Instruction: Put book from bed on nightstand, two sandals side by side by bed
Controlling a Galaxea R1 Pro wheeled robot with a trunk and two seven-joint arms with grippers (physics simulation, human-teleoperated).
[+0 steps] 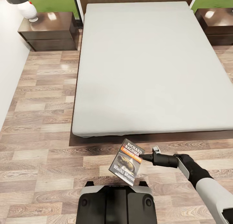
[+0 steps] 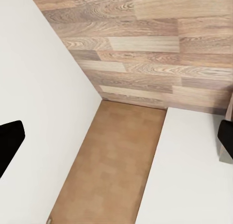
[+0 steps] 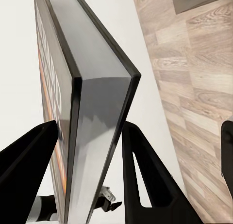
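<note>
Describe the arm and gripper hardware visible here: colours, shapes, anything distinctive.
Head view: the right arm has a light grey shell on the forearm, a black wrist section and a slim black right gripper with one pale grey part on top. Right wrist view: its fingers are flat, matte black and tapered. No cables or markings show.

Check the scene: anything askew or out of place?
The book hangs tilted over the floor, off the bed, pinched at one edge by the right gripper. Nothing else looks odd.
</note>
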